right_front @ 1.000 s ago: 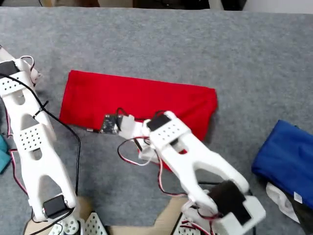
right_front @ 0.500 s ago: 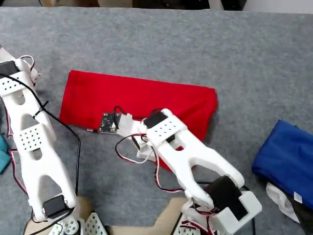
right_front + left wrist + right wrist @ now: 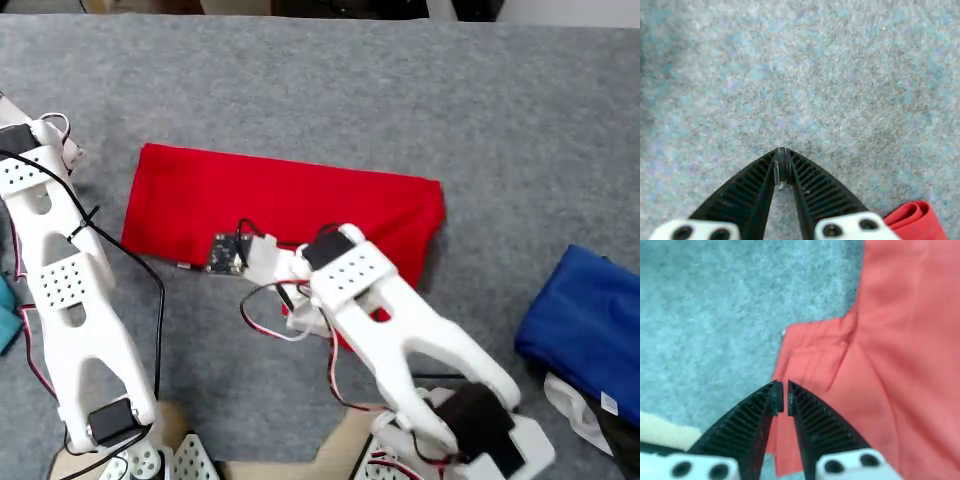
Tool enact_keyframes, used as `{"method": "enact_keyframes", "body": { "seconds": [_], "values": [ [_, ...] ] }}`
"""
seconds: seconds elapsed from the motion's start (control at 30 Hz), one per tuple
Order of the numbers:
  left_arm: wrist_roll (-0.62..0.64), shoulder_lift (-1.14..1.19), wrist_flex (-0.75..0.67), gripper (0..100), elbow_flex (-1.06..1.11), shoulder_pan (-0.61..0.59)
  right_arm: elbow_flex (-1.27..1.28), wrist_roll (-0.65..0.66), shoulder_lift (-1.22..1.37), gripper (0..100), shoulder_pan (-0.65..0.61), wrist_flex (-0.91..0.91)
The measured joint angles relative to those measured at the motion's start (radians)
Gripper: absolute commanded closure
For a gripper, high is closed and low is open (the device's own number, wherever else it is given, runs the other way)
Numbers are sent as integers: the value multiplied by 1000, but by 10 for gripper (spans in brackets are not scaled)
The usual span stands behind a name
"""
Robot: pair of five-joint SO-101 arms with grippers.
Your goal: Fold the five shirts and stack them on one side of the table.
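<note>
Red shirt lies in the middle of the table, already folded into a long strip running left to right. One flap, a sleeve I think, pokes out from the strip's near edge toward my bases. So I'd call this mid-fold on shirt number whatever, with that loose flap being the bit that needs tucking.

My right gripper hangs right over the edge of that flap, where the red cloth meets the grey table. The jaws are pressed almost together with just a sliver between the tips, and I don't see any cloth caught in them. My left gripper sits out by the left edge over bare table, jaws closed on nothing, with a rolled red corner of the shirt close by.

Next move, as I read it: spread the right jaws, drop onto the flap's edge, pinch it and flip it over onto the strip. A blue shirt lies bundled at the right edge, so that side looks like the stacking spot.
</note>
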Motion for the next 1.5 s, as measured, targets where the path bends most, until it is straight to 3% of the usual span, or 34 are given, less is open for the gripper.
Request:
{"method": "enact_keyframes", "body": {
  "seconds": [0.17,0.63,0.9,1.03,1.33,1.5],
  "values": [
    [0,0,-11,978,0,0,109,20,-49,852,61,-14],
    [0,29,-11,977,0,0,325,31,-77,849,80,-203],
    [0,34,-23,977,0,0,284,32,3,867,80,-212],
    [0,34,-23,977,0,0,267,32,25,998,92,-216],
    [0,34,-26,977,0,0,210,32,68,995,201,-222],
    [0,34,-26,977,0,0,52,54,77,995,239,-117]
  ]
}}
